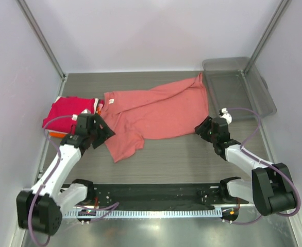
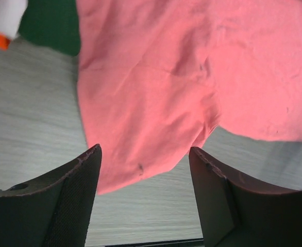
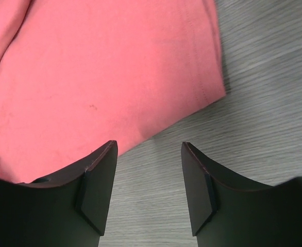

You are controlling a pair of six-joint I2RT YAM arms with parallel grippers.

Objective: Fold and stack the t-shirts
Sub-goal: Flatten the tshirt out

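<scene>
- Here's the coral t-shirt point(image 1: 156, 110), lying unfolded across the middle of the grey table point(image 1: 171, 159) in the top view. Its collar end is at the left, and one sleeve trails toward the lower left.
- Its far corner runs up to the left edge of the clear bin point(image 1: 238, 87) in the upper right of the frame. I can't tell whether the two actually touch.
- Over on the left, a magenta-red shirt point(image 1: 68, 112) sits as a compact folded pile just beside the coral collar. A bit of orange and white shows between them.
- Now the left gripper point(image 1: 103, 131), at the lower-left edge of the coral shirt. In its wrist view both fingers point(image 2: 73, 195) stand apart, released and gripping nothing. The sleeve edge lies on the table just beyond the tips.
- In the upper left of that same view there's a patch of dark green cloth point(image 2: 50, 25).
- And the right gripper point(image 1: 206, 128), at the shirt's lower-right edge. In its wrist view the jaws are spread and hold nothing. There's bare table in the gap, and the stitched hem lies just ahead of the fingertip on the left of the frame.
</scene>
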